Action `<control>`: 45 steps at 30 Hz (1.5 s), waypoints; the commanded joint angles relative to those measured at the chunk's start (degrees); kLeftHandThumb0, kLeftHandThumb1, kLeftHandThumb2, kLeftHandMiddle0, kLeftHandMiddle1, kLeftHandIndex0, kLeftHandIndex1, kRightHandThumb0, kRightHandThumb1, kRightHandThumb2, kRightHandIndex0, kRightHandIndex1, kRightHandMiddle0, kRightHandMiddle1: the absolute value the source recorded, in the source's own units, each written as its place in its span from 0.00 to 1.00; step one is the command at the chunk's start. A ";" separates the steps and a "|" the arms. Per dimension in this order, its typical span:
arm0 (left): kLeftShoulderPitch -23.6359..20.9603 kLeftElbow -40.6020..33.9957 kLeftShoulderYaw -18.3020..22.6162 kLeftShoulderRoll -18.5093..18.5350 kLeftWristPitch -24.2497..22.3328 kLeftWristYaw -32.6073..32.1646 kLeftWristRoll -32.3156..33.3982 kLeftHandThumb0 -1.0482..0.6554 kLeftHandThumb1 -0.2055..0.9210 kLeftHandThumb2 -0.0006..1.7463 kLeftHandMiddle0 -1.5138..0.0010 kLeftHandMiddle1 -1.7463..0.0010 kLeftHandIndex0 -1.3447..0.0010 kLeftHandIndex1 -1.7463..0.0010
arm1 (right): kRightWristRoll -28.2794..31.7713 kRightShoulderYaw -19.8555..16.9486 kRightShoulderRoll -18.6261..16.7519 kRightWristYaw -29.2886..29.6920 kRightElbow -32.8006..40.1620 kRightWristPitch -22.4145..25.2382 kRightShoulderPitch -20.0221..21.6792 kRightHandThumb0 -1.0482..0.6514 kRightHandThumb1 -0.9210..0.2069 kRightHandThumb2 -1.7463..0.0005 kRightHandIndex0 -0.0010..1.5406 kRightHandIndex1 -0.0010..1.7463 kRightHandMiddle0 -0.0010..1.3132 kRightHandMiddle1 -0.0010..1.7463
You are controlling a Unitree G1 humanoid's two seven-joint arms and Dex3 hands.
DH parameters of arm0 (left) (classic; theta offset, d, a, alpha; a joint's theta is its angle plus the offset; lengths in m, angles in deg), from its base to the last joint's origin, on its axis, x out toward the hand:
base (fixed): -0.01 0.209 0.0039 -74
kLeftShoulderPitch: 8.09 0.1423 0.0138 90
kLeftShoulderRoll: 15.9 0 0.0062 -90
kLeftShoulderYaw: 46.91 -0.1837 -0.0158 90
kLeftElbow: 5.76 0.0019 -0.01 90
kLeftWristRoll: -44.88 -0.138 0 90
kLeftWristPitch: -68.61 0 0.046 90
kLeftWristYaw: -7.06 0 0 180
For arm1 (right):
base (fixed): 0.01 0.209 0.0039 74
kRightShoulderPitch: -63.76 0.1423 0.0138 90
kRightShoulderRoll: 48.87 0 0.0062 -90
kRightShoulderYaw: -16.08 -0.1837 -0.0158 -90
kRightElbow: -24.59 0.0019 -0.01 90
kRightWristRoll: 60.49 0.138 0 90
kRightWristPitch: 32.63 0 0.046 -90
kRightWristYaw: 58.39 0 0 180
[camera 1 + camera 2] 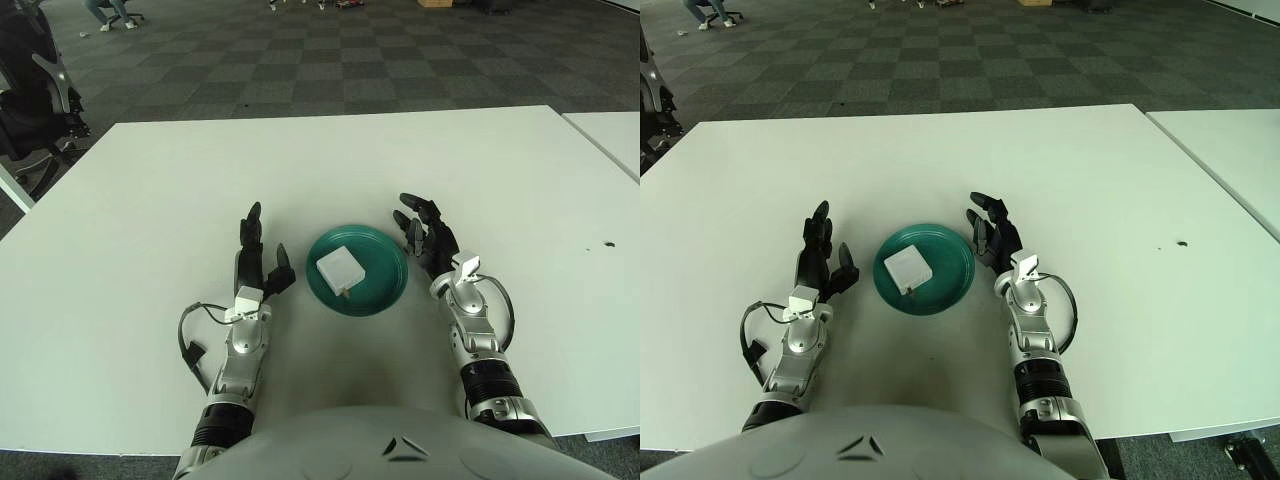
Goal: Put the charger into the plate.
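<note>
While the charger [339,268] is lying in the plate [385,290], looking light, rigid, graspable across its sides, left hand [257,262] and right hand [428,236] are resting open, empty.

A white desk [300,160] is seen on a dark checkered carpet floor [330,60]. A second white desk [610,135] is placed just beside it, at the right.

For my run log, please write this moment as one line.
charger: lying in green plate | left hand: open, left of plate | right hand: open, right of plate | table: white
</note>
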 commanded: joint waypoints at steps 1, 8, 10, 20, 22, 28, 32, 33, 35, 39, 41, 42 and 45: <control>3.61 1.56 -0.14 -0.63 -0.25 0.38 1.13 0.10 1.00 0.63 0.81 0.99 1.00 0.66 | 0.65 -0.78 0.00 -0.04 -10.13 7.02 -6.25 0.14 0.00 0.51 0.28 0.02 0.02 0.50; 1.73 3.38 2.02 -1.57 2.42 -4.66 -0.25 0.11 1.00 0.61 0.77 0.98 1.00 0.57 | -0.53 -0.81 -0.05 0.73 -10.75 2.68 -7.06 0.12 0.00 0.52 0.27 0.01 0.02 0.50; 0.71 5.33 2.48 -1.43 3.81 -6.12 -0.90 0.11 1.00 0.61 0.77 0.98 1.00 0.56 | -1.94 -0.53 0.02 2.19 -11.16 0.19 -7.27 0.10 0.00 0.52 0.26 0.01 0.01 0.49; -0.99 11.95 1.44 0.63 9.90 -3.21 0.81 0.11 1.00 0.60 0.83 1.00 1.00 0.58 | -6.63 0.00 -0.03 8.88 -16.75 -14.10 -6.76 0.07 0.00 0.51 0.18 0.00 0.00 0.36; -0.95 12.41 1.32 0.97 10.46 -2.42 1.07 0.11 1.00 0.60 0.84 1.00 1.00 0.60 | -7.08 0.08 -0.18 9.90 -17.75 -16.18 -6.64 0.06 0.00 0.51 0.16 0.00 0.00 0.34; -1.56 15.39 0.49 3.11 13.51 0.43 0.85 0.10 1.00 0.59 0.88 1.00 1.00 0.65 | -10.60 1.57 0.38 14.94 -21.88 -25.43 -6.27 0.05 0.00 0.48 0.13 0.00 0.00 0.28; -1.79 17.11 0.18 4.32 15.80 1.92 0.73 0.08 1.00 0.60 0.89 1.00 1.00 0.69 | -10.50 2.00 -0.02 16.63 -25.11 -28.85 -6.30 0.06 0.00 0.47 0.09 0.00 0.00 0.26; -1.75 17.28 0.17 4.50 16.18 2.15 0.75 0.08 1.00 0.60 0.89 1.00 1.00 0.70 | -10.19 1.96 -0.21 16.85 -25.87 -29.20 -6.32 0.07 0.00 0.47 0.08 0.00 0.00 0.25; -1.68 17.48 0.16 4.77 16.84 2.70 0.94 0.08 1.00 0.60 0.90 1.00 1.00 0.71 | -9.63 1.38 -0.79 18.36 -27.62 -29.94 -6.16 0.08 0.00 0.47 0.07 0.00 0.00 0.24; -1.41 17.75 0.37 4.53 17.66 5.19 3.30 0.07 1.00 0.59 0.91 1.00 1.00 0.72 | -9.85 0.67 -1.80 22.47 -29.32 -31.82 -5.92 0.10 0.00 0.47 0.02 0.00 0.00 0.20; -1.23 17.72 0.42 4.17 17.60 7.45 5.61 0.07 1.00 0.59 0.92 1.00 1.00 0.73 | -10.45 0.62 -2.14 24.68 -30.23 -33.74 -5.91 0.11 0.00 0.47 0.01 0.00 0.00 0.18; -1.12 17.65 0.41 3.92 17.38 9.07 7.28 0.07 1.00 0.58 0.92 1.00 1.00 0.74 | -10.92 0.66 -2.39 25.94 -30.47 -35.11 -6.04 0.11 0.00 0.47 0.01 0.00 0.00 0.17; -0.86 17.48 0.47 3.38 16.84 12.87 11.21 0.06 1.00 0.57 0.93 1.00 1.00 0.77 | -12.17 1.22 -3.05 28.62 -30.32 -38.50 -6.69 0.12 0.00 0.48 0.00 0.00 0.00 0.14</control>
